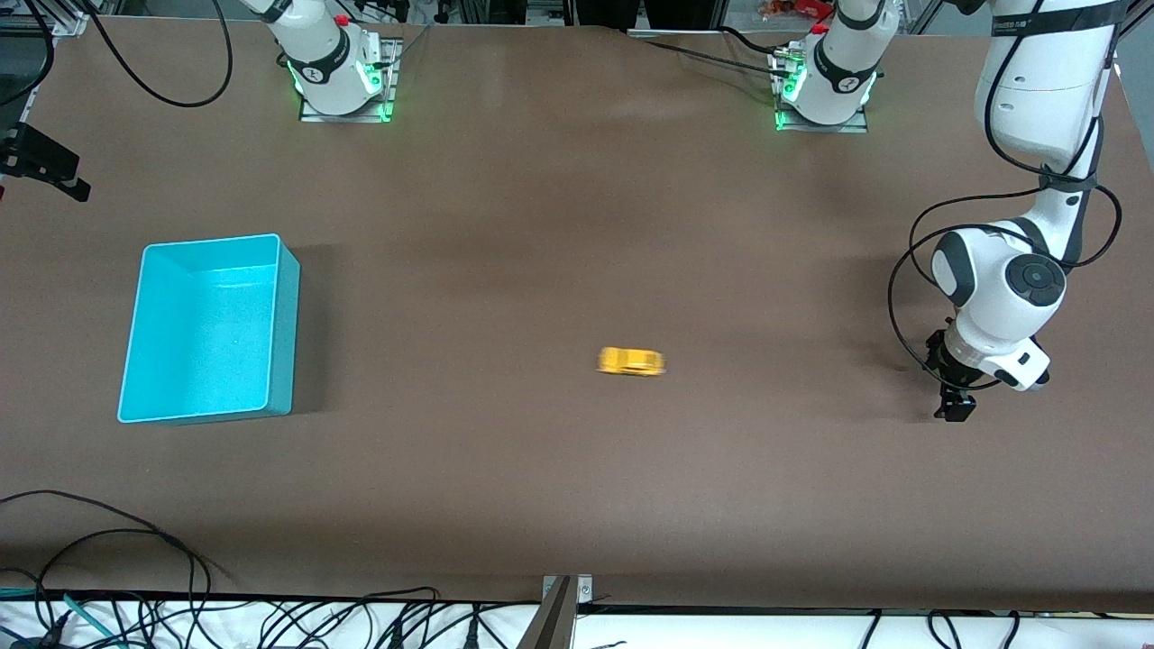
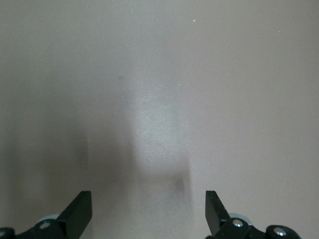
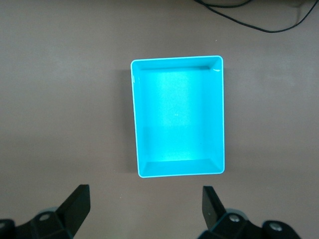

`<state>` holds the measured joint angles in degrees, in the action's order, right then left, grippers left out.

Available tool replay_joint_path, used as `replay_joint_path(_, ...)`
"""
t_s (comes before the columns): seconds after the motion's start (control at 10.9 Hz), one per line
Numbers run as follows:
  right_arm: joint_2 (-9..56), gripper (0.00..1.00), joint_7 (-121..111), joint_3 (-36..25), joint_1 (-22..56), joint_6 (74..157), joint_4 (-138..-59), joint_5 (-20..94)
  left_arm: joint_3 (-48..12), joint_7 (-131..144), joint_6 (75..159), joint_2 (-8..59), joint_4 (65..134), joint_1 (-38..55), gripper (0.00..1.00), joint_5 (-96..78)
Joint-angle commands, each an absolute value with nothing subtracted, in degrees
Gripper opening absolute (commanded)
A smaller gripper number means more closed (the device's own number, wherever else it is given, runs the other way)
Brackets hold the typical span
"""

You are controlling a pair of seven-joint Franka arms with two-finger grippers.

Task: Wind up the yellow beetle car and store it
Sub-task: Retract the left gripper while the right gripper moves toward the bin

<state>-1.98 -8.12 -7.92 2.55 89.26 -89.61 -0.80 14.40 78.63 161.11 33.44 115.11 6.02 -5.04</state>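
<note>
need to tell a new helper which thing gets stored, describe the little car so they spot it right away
Start at the turquoise bin near the right arm's end of the brown table. Move along the table toward the left arm's end: about midway the yellow beetle car sits alone on bare tabletop. It is the only yellow thing, and far smaller than the bin.

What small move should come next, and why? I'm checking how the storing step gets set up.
Probably the right gripper should swing out from above the rectangular turquoise plastic bin toward the tiny yellow beetle toy car. The car lies loose mid-table, blurred as if rolling, and the bin is empty. The left gripper hangs open over bare table at its own end, nothing between its fingers.
</note>
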Motion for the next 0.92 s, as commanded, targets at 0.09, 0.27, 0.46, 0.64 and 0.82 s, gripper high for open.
replay_joint_path(0.09,-1.41,1.0,-7.82,-7.91,2.64,87.98,-88.07,-0.79,15.03,68.25,145.69,27.96,110.77,6.42,1.0,-3.96)
replay_joint_path(0.27,-1.49,1.0,-7.82,-7.91,2.64,87.98,-88.07,-0.88,15.99,61.03,135.05,27.33,105.58,6.33,1.0,-3.96)
replay_joint_path(0.46,-1.49,1.0,-7.82,-7.91,2.64,87.98,-88.07,-0.88,16.0,56.36,126.08,26.72,100.4,6.33,1.0,-3.96)
replay_joint_path(0.64,-1.49,1.0,-7.82,-7.91,2.64,87.98,-88.07,-0.88,16.0,49.0,118.42,24.27,97.75,6.5,1.0,-4.48)
replay_joint_path(0.82,-1.49,1.0,-7.73,-7.91,2.64,87.98,-87.98,-0.79,15.91,39.95,114.54,21.63,95.89,6.33,1.0,-6.49)
